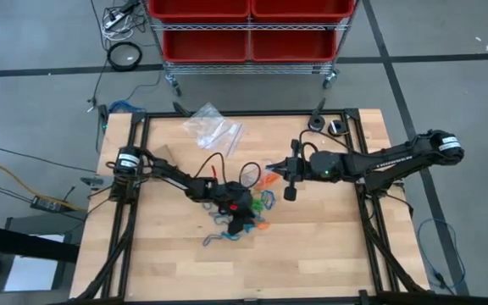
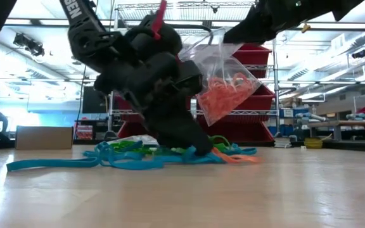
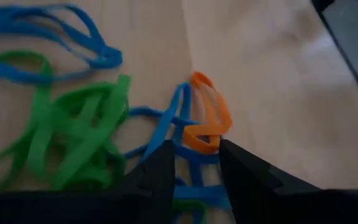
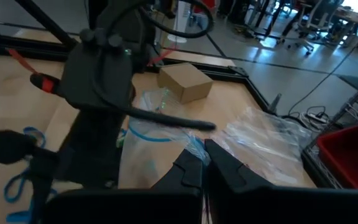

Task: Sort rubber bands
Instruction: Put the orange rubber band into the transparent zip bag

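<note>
The rubber bands (image 1: 242, 212) are seen in a loose pile of blue, green and orange loops on the wooden table (image 1: 312, 246), a little below the middle of the high view. The left tool (image 1: 242, 219) is lowered onto this pile. In the left wrist view its fingers (image 3: 160, 171) are spread a little, and an orange band (image 3: 207, 121) lies on the table just ahead of the gap between them; whether it is touched cannot be told. The right tool (image 1: 289, 193) is held to the right of the pile, above the table. Its fingers are pressed together on the top edge of a clear bag (image 2: 224, 79), in which orange bands are seen. Another clear bag lies in the upper middle of the table.
</note>
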